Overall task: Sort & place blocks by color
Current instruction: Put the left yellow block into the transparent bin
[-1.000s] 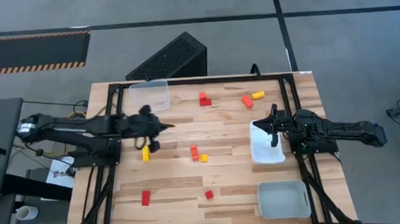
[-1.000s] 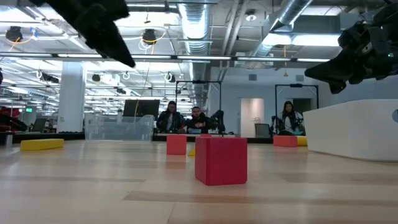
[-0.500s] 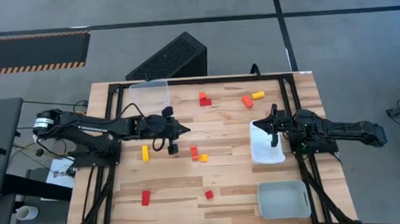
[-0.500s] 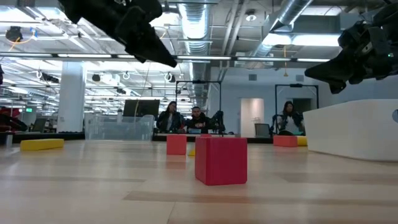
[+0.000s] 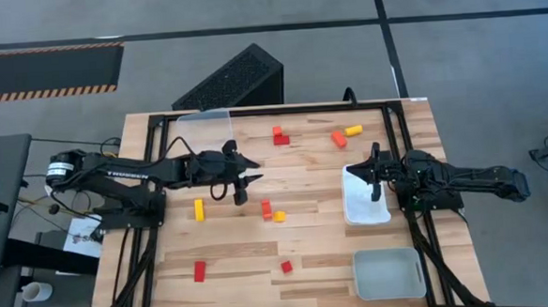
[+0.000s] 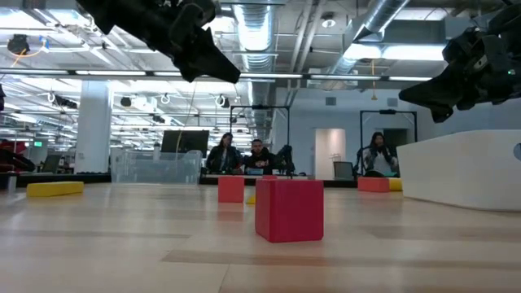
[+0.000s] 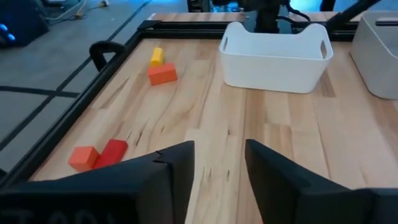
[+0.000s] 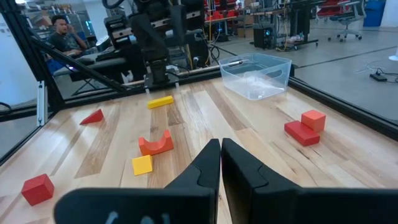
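Blocks point(image 5: 272, 211) scattered between two hands

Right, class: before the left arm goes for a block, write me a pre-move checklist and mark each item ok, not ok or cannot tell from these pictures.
1. Left end effector empty: ok, nothing sits between its fingers in the left wrist view.
2. Left fingers apart enough to take a block: ok, a clear gap shows.
3. Nearest target free to grasp: not ok, the orange block touches the yellow block.
4. Right end effector out of the way: ok, shut and above the white tray.
5. White tray empty: ok, its inside shows bare from above.
6. Clear tray contents: cannot tell.
7. Yellow bar unobstructed: ok, it lies alone.
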{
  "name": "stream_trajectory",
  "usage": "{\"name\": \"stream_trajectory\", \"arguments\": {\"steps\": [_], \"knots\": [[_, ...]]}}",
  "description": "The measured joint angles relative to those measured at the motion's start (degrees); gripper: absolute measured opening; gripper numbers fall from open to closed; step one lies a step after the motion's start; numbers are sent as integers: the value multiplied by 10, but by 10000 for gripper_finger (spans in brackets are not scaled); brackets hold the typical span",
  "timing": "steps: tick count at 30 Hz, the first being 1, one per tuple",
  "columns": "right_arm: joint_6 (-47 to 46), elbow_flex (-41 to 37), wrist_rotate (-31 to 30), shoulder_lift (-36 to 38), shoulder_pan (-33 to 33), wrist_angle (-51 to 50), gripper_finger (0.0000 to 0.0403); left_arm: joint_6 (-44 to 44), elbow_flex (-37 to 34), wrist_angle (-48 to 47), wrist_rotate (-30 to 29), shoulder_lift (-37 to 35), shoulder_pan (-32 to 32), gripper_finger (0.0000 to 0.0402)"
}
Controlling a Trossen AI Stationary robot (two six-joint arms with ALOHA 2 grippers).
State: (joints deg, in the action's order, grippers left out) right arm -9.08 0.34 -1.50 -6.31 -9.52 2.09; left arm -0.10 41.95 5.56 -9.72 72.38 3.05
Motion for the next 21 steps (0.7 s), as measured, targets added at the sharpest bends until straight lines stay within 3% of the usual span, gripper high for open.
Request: {"name": "stream_trajectory", "arguments": {"steps": [6,11,21], "knots": [[0,0,0,0,0,0,42,6,0,-39,-2,-9,1,148],[0,0,0,0,0,0,42,2,0,-67,-46,-8,11,149],[0,0,0,0,0,0,42,-146,0,-154,-73,-12,31,149]]}}
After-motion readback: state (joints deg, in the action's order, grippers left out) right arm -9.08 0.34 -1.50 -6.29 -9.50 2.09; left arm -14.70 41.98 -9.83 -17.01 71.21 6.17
